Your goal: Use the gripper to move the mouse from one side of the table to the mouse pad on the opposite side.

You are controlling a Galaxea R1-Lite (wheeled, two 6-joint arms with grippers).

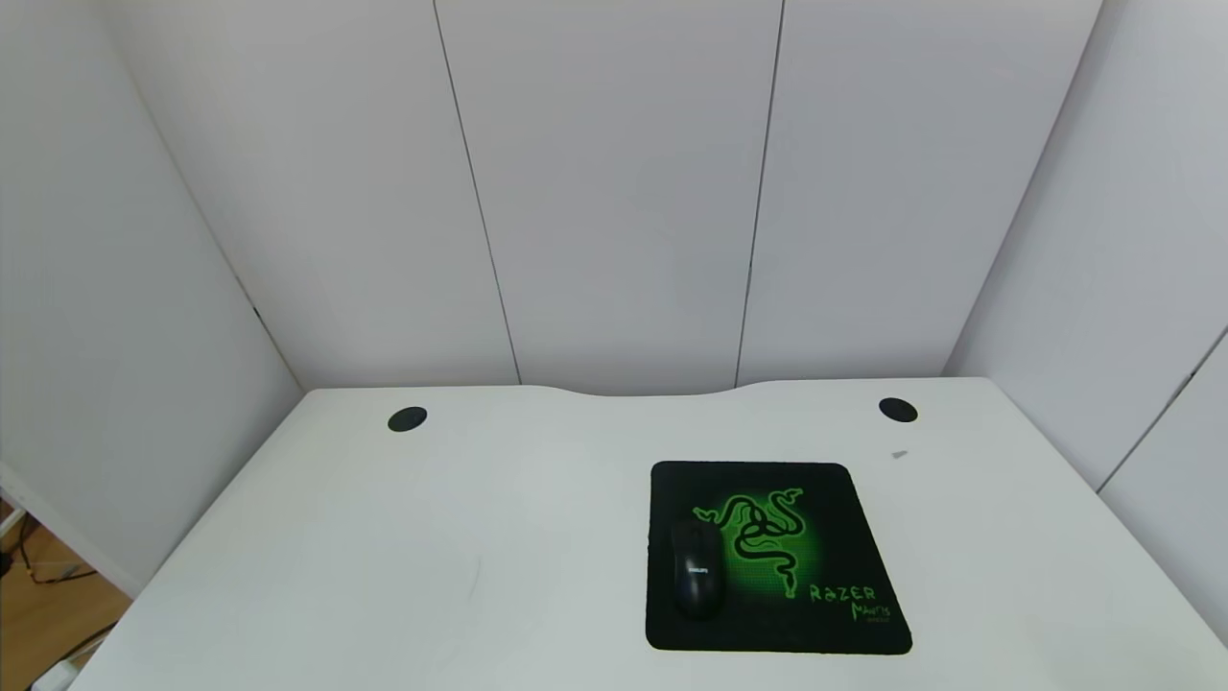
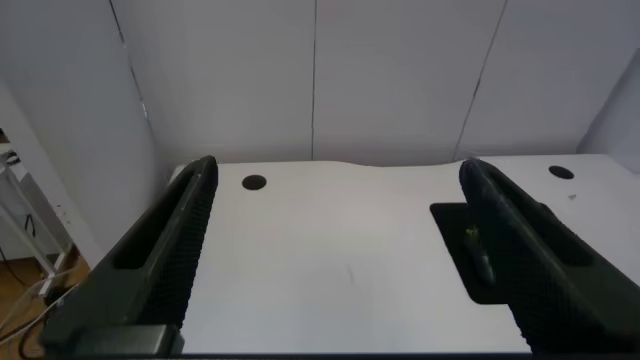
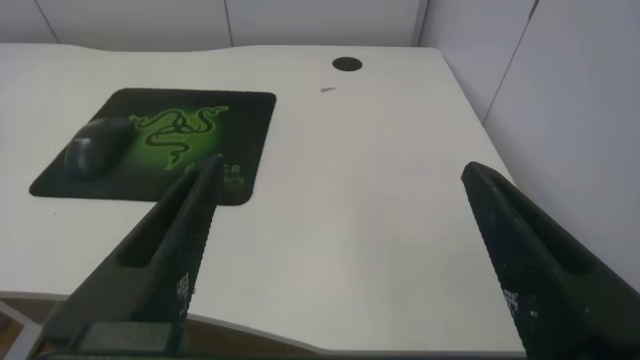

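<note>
The black mouse (image 1: 696, 574) lies on the left part of the black mouse pad (image 1: 815, 557) with the green snake logo, on the right half of the white table (image 1: 384, 557). Neither gripper shows in the head view. The left gripper (image 2: 335, 180) is open and empty, held back above the table's near left side; the pad (image 2: 452, 235) shows beside one finger. The right gripper (image 3: 340, 175) is open and empty above the table's near right part, with the mouse (image 3: 92, 150) and the pad (image 3: 200, 140) farther off.
Two round black cable holes (image 1: 407, 419) (image 1: 897, 410) sit near the table's far edge, which has a curved notch. A small grey mark (image 1: 899, 454) lies near the right hole. White wall panels enclose the back and sides.
</note>
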